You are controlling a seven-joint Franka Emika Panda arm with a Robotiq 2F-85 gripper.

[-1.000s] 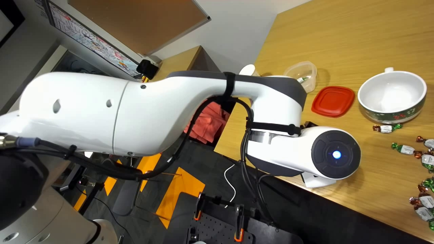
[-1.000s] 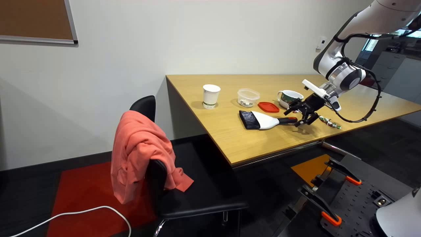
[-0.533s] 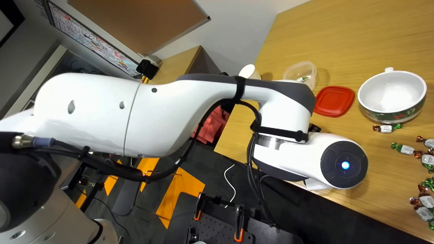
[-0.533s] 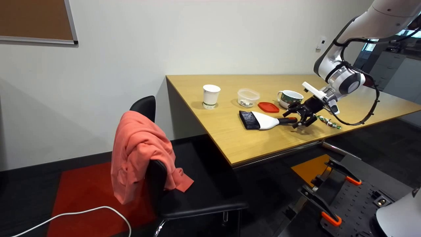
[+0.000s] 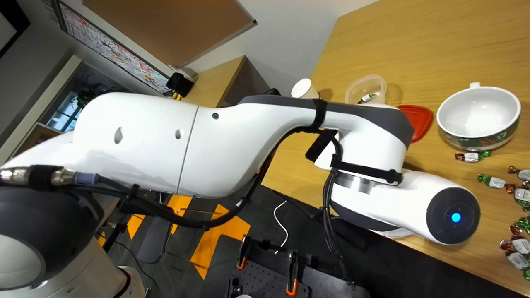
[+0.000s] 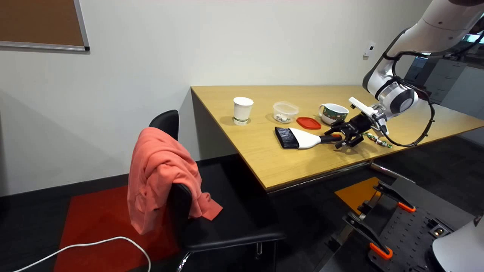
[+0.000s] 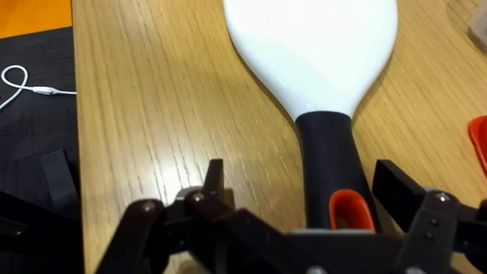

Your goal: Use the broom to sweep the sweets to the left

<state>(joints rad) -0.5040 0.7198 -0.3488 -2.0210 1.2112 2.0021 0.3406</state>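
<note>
The broom (image 6: 305, 139) lies flat on the table, with dark bristles, a white fan-shaped head and a black handle tipped orange-red. It shows partly behind the arm in an exterior view (image 5: 325, 157) and large in the wrist view (image 7: 317, 57). My gripper (image 7: 299, 171) is open, with its fingers on either side of the handle; the right finger is closer to it. In an exterior view the gripper (image 6: 333, 139) is low at the handle's end. Several sweets (image 5: 492, 181), wrapped in green, white and brown, lie on the table; they also show behind the gripper (image 6: 378, 140).
A white and green bowl (image 5: 478, 114) stands beside the sweets. A red lid (image 6: 308, 123), a clear tub (image 6: 285, 112) with sweets inside and a paper cup (image 6: 242, 110) stand beyond the broom. The table's edge (image 6: 321, 173) runs close by the broom.
The arm has moved right and down in an exterior view, uncovering part of the broom's head. The gripper has come lower around the handle's end. The broom and sweets have not moved.
</note>
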